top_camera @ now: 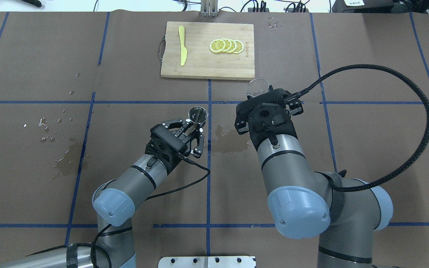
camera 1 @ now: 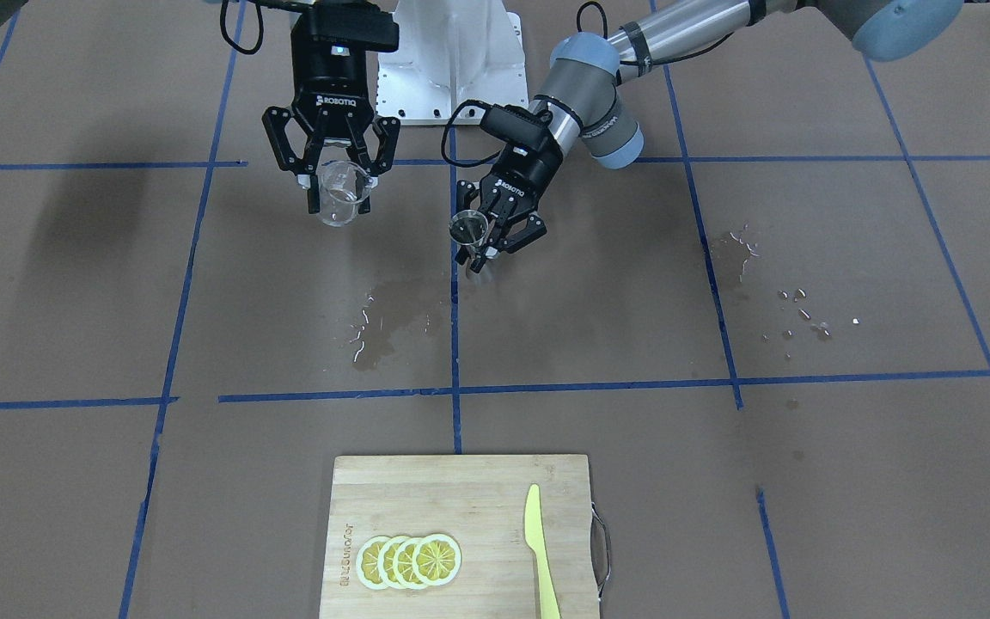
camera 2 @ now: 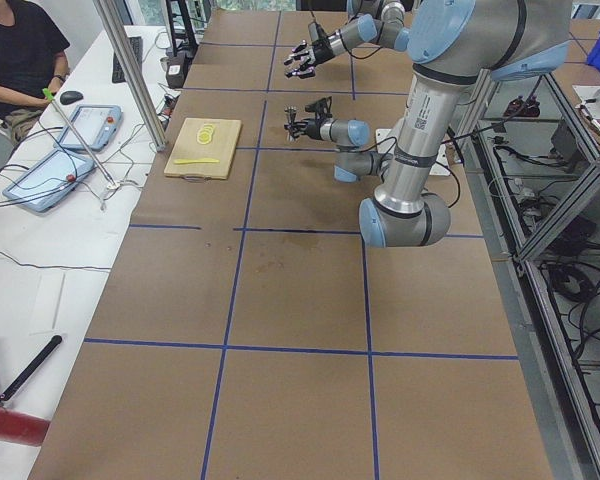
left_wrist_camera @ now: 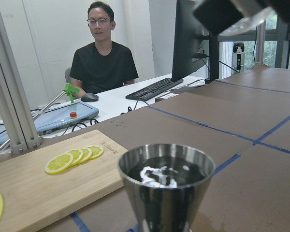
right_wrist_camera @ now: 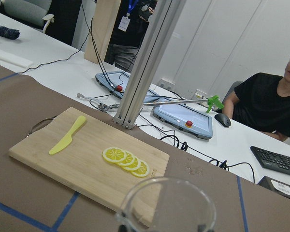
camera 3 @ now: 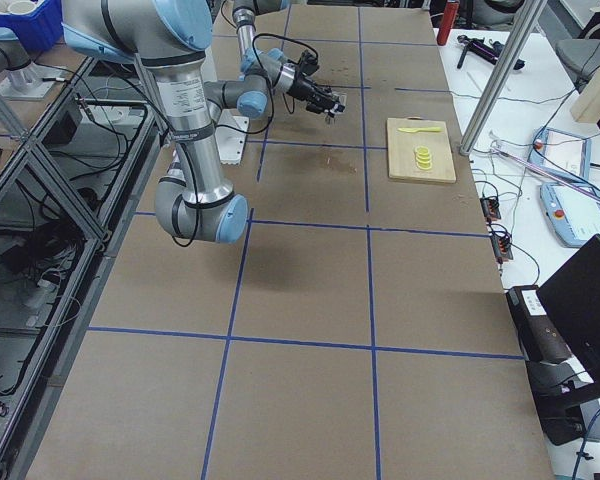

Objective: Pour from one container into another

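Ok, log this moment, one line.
left gripper: shut on jigger, liquid inside | right gripper: shut on cup | both aloft, apart

Left wrist view: the bottom edge cuts off the jigger [left_wrist_camera: 166, 193] partway down its upper cone. Overhead view: the right arm [top_camera: 277, 149] hides most of the cup [top_camera: 256, 85].

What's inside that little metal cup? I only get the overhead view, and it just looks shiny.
Observer: The left wrist view shows liquid in the jigger, glinting below its rim.
Visitor: And the glass behind the other tool?
Observer: Front-facing, the glass cup sits clamped between the right tool's fingers.
Visitor: Anyone watching?
Observer: A man in black sits at a desk beyond the cutting board.
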Controlling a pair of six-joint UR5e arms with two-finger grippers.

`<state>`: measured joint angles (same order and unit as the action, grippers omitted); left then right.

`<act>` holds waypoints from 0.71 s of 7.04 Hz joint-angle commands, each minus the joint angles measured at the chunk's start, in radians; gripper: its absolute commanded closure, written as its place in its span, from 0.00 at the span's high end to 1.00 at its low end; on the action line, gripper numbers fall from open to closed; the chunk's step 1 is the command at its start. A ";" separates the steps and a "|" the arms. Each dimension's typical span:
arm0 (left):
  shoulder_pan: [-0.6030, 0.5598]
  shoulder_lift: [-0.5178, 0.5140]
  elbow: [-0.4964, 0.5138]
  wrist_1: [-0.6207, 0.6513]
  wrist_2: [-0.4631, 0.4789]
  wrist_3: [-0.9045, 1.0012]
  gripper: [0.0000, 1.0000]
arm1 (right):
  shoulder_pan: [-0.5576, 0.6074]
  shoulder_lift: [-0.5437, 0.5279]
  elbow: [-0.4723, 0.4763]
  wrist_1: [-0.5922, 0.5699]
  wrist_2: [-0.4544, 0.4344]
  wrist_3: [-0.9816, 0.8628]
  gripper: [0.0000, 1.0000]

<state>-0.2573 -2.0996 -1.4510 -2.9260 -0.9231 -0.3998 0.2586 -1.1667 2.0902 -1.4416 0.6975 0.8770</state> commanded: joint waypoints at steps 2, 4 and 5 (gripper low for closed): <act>0.003 0.143 -0.118 -0.004 0.068 -0.008 0.00 | 0.011 -0.331 0.001 0.440 0.039 0.062 0.00; 0.003 0.286 -0.155 -0.179 0.175 -0.029 0.00 | 0.036 -0.401 -0.001 0.474 0.063 0.062 0.00; 0.003 0.405 -0.157 -0.265 0.182 -0.031 0.00 | 0.051 -0.416 -0.002 0.474 0.075 0.060 0.00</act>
<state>-0.2548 -1.8138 -1.6008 -3.0836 -0.7736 -0.4242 0.2916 -1.5584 2.0891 -0.9771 0.7563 0.9383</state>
